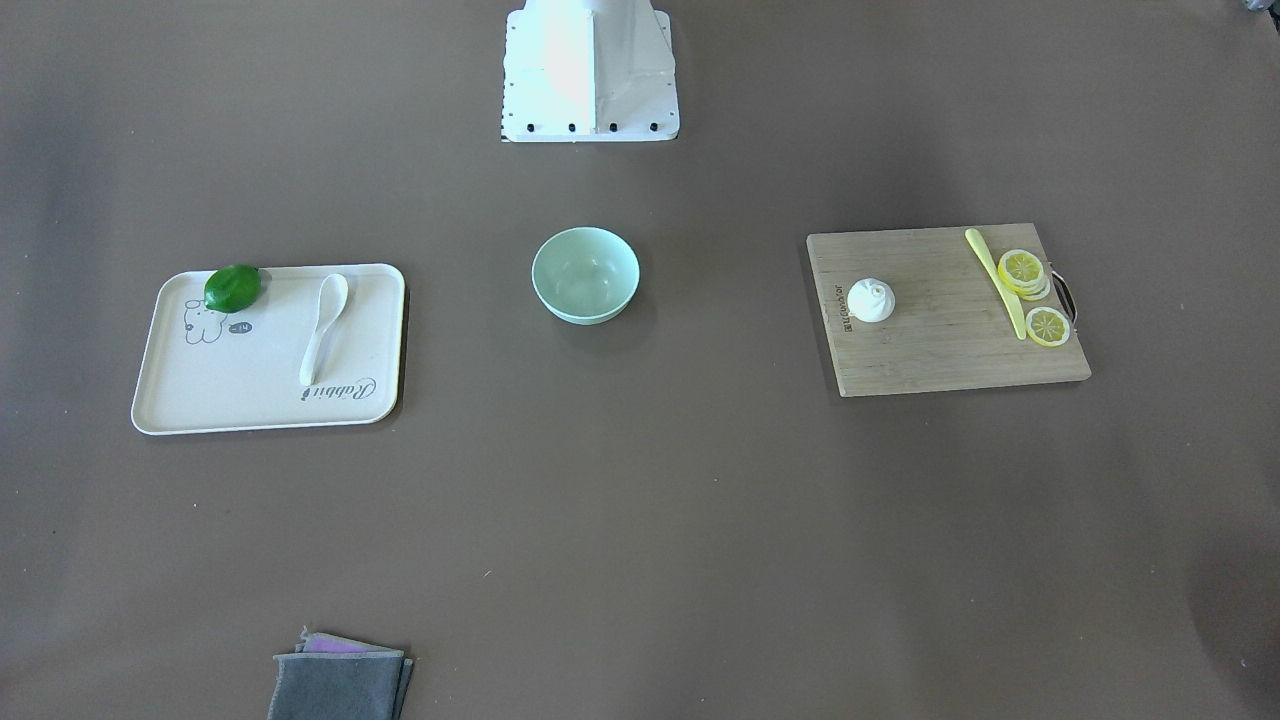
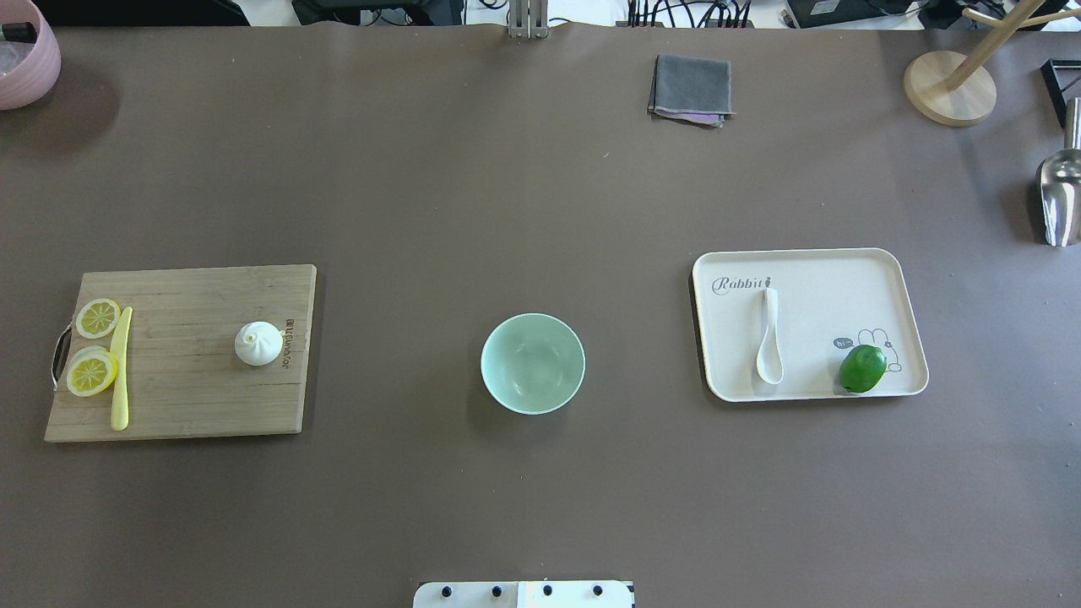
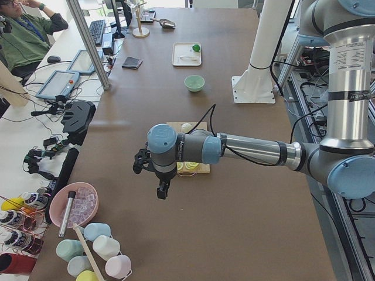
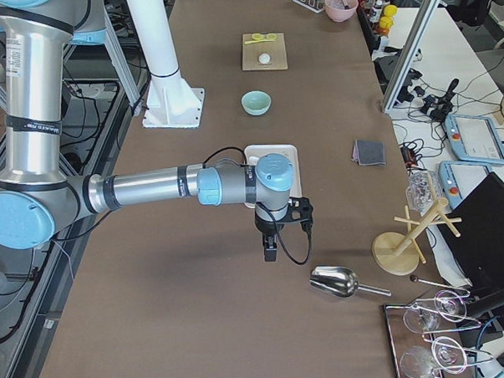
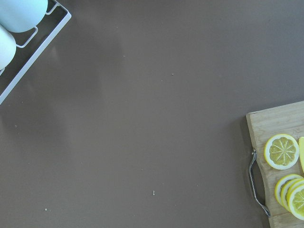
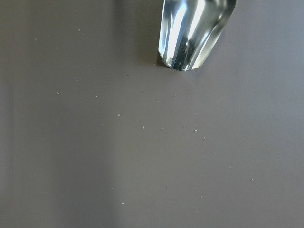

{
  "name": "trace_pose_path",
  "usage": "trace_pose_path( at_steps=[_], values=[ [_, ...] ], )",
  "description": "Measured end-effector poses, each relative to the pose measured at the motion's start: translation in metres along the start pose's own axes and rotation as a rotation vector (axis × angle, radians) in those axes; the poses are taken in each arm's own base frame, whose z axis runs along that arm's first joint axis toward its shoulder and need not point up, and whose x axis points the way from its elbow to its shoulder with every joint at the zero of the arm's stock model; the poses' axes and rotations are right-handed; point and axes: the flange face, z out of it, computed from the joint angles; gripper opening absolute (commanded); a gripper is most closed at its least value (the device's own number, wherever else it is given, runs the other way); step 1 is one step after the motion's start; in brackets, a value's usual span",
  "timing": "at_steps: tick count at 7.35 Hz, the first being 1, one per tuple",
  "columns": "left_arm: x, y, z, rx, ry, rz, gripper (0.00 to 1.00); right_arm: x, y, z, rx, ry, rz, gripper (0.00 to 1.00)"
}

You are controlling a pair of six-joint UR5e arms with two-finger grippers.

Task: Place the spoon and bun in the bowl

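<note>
The spoon (image 2: 768,338) lies scoop-up on a cream tray (image 2: 811,279) on the robot's right, apart from a green lime (image 2: 862,368) at the tray's near corner; the bun (image 2: 258,344) sits on a wooden cutting board (image 2: 186,397) on the left, well apart from the lemon slices (image 2: 97,317) and yellow knife (image 2: 121,371); the bowl (image 2: 532,365) stands on the tabletop (image 2: 507,211) between them; the left hand (image 3: 161,190) hangs beyond the board, the right hand (image 4: 271,248) beyond the tray; whether either is released or clenched, I cannot tell.

Matte brown table (image 2: 540,211), cluttered white desk (image 3: 73,44) alongside, evenly lit
</note>
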Motion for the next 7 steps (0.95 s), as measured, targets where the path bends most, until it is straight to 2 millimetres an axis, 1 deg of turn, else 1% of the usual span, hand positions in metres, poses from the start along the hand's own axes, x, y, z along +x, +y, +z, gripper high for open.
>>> trace_pose_path(
  at_steps=[2, 4, 6, 7],
  values=[
    [0.002, 0.001, -0.002, 0.003, 0.0, 0.005, 0.98, -0.001, 0.0, 0.0, 0.0, -0.002, 0.0, 1.0],
    [0.008, 0.002, -0.007, 0.013, -0.002, 0.016, 0.98, -0.003, -0.001, -0.003, 0.009, 0.0, -0.008, 1.0],
    [0.015, 0.001, -0.014, 0.026, -0.003, 0.03, 0.98, -0.009, -0.003, -0.012, 0.027, 0.007, -0.025, 1.0],
    [0.018, -0.001, -0.017, 0.035, -0.004, 0.039, 0.98, -0.016, -0.007, -0.019, 0.043, 0.002, -0.038, 1.0]
  ],
)
